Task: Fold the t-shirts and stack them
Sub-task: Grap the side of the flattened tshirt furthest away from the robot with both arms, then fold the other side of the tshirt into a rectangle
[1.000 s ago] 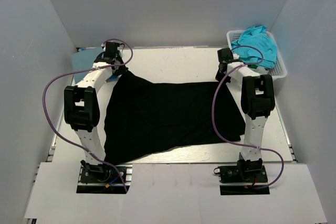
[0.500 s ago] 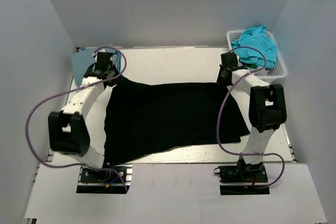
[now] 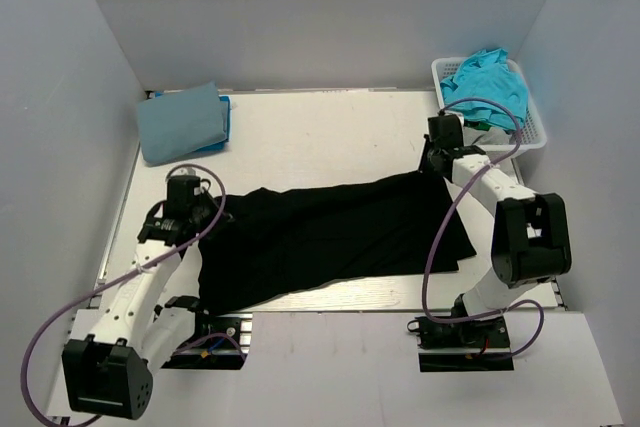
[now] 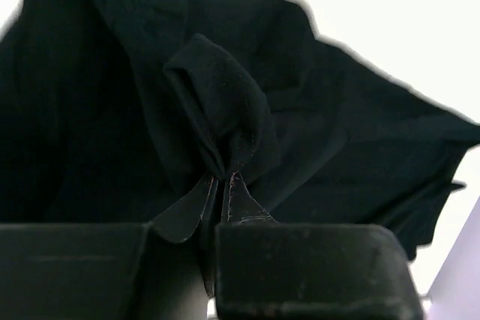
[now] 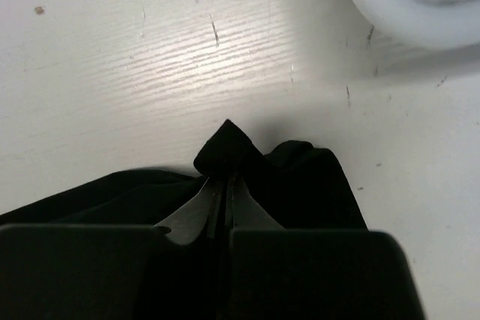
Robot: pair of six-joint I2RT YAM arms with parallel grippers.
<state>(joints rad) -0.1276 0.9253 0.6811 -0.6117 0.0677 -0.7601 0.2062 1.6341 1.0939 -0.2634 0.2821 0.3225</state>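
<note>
Since the left gripper (image 4: pixel 221 181) is clenched on a bunched corner of the black t-shirt (image 3: pixel 330 237), with cloth pinched up between its closed jaws, the step in hand looks like the first fold of this shirt: its far edge drawn toward the near one. Well beyond these jaws and a little to their left lies a folded light blue t-shirt (image 3: pixel 182 122), apart from the work, and bare table (image 3: pixel 320 137) lies between it and them. That gives the left arm plenty of room. The black shirt stretches rightward from the left jaws in a slanted band, and its near hem runs close to the table's near edge. Across it, the right gripper (image 5: pixel 225 181) grasps the other corner, a small peak of cloth standing just ahead of its closed jaws. This corner sits farther back than the left one. The next move, I judge, calls for both grippers to open and let go of their corners where they are. Just beyond the right jaws and to their right stands the white basket (image 5: pixel 405 20), holding a turquoise t-shirt (image 3: pixel 490 82). Room is tight on that side.
</note>
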